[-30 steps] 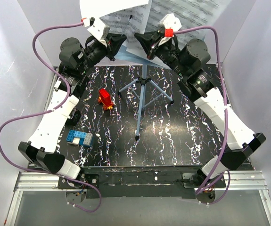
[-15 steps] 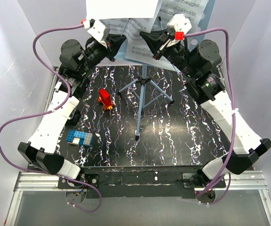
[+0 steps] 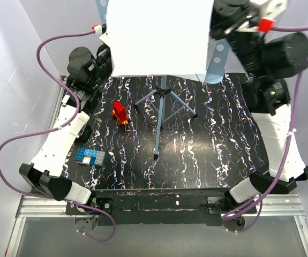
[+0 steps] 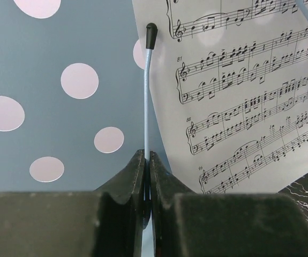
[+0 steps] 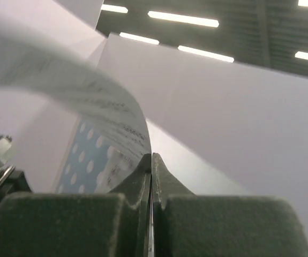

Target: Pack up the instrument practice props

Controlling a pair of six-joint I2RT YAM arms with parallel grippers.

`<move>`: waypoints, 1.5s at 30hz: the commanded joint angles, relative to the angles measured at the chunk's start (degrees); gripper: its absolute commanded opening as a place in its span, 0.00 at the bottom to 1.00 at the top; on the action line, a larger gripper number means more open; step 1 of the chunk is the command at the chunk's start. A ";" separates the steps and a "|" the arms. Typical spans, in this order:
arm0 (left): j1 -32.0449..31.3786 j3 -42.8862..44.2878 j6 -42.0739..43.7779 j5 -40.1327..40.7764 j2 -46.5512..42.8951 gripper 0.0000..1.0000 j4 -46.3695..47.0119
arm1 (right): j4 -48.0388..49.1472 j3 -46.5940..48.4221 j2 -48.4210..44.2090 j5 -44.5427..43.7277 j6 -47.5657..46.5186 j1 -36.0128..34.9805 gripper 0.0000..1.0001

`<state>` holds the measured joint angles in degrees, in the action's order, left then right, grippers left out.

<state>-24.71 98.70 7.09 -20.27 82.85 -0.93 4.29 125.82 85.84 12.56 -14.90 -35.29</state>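
Sheet (image 3: 159, 37) curls, white back up, pinched in your right claw (image 5: 151, 160); your left claw (image 4: 147, 160) clamps the wire arm (image 4: 147, 96) of the pale-blue perforated stand (image 4: 46, 123).

Pale walls (image 3: 14, 64) close in the left, far and right edges of a black, white-streaked surface (image 3: 212, 160); strip lights (image 5: 183, 19) glow overhead.

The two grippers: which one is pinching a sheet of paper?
The right gripper: its jaws are closed on the edge of a curled sheet-music page. The left gripper instead pinches a thin light-blue wire with a black tip.
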 commanded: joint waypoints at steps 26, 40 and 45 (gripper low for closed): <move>0.10 -2.28 6.26 1.82 -7.17 0.96 -6.89 | -18.79 -24.54 -24.92 -13.01 4.88 48.55 0.01; 0.10 -4.39 7.59 -0.56 -8.58 0.97 -6.80 | -31.26 -40.02 -36.35 3.94 5.75 48.74 0.01; 0.10 -5.97 8.46 0.41 -9.46 0.97 -7.42 | -38.91 -53.11 -45.75 4.15 1.80 48.82 0.01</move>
<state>-24.75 94.06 14.41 -20.21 75.99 -7.38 -26.04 80.09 45.41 14.39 -11.64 13.17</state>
